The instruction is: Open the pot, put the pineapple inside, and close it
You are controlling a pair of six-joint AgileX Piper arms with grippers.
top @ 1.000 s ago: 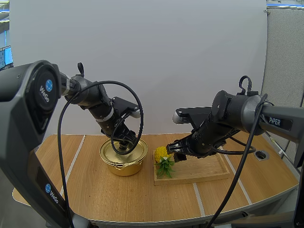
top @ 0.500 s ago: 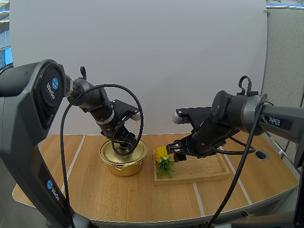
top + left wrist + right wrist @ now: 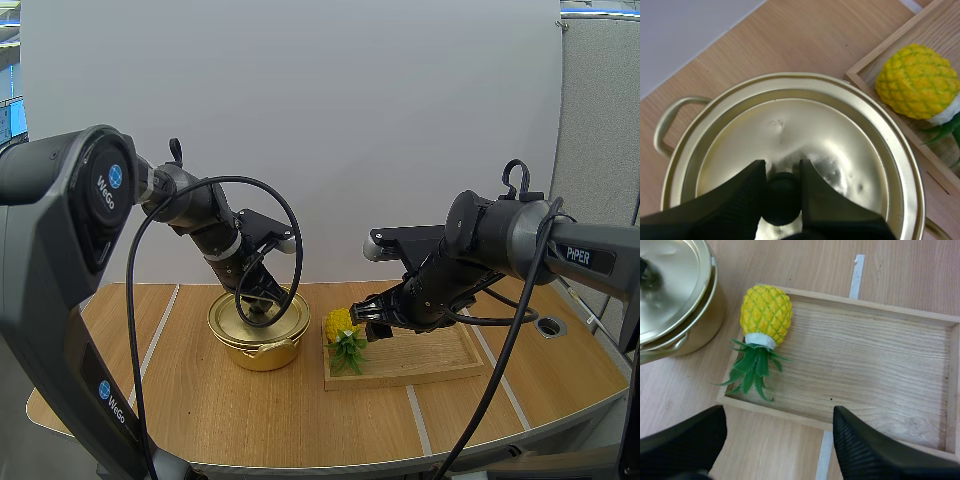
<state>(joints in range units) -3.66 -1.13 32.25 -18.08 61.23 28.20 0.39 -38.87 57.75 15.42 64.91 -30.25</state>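
At left of centre on the table (image 3: pixel 190 400), the left gripper (image 3: pixel 262 304) pinches the black knob (image 3: pixel 783 192) of the lid (image 3: pixel 790 127) on the gold pot (image 3: pixel 262 348), with a finger pressed to each side of the knob. Just right of the pot, the pineapple (image 3: pixel 341 324) lies on its side at the left end of the wooden tray (image 3: pixel 440 362), its leaves pointing toward the table's front edge. Right of centre, the right gripper (image 3: pixel 371 326) hangs over the tray beside the fruit, its fingers spread wide and holding nothing.
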